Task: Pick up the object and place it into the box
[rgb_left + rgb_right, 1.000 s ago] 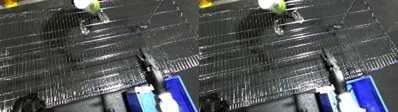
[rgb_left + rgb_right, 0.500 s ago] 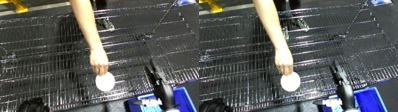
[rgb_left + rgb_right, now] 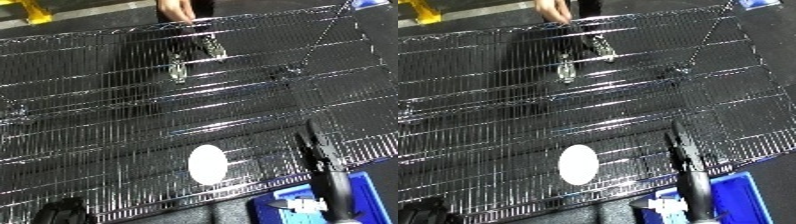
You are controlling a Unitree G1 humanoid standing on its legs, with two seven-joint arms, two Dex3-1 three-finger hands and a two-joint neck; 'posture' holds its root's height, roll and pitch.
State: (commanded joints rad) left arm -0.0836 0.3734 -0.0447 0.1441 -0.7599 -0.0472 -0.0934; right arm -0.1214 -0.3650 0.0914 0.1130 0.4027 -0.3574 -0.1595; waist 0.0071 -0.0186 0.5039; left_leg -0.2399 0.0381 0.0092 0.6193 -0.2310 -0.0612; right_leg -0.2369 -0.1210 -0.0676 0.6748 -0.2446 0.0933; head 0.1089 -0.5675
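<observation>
A white oval object (image 3: 207, 164) lies flat on the wire-grid table (image 3: 107, 115), near its front edge, with nothing touching it. My right hand (image 3: 318, 150) is a narrow black shape rising at the right, its fingers straight and pointing away from me, about a hand's width right of the object. It holds nothing. A dark shape at the bottom left corner looks like my left hand (image 3: 60, 214), mostly cut off by the edge. The blue bin (image 3: 366, 189) sits at the bottom right, below the table's front edge, partly behind my right forearm.
A person's hand (image 3: 178, 10) hangs over the table's far edge, and shoes show through the grid beneath it. A thin diagonal rod (image 3: 324, 35) crosses the far right of the table. The floor beyond is dark with a yellow stand (image 3: 31, 11) at top left.
The person's arm that reached down to the white object has pulled back to the far edge, leaving the object lying on the grid. My right hand has stayed in about the same place.
</observation>
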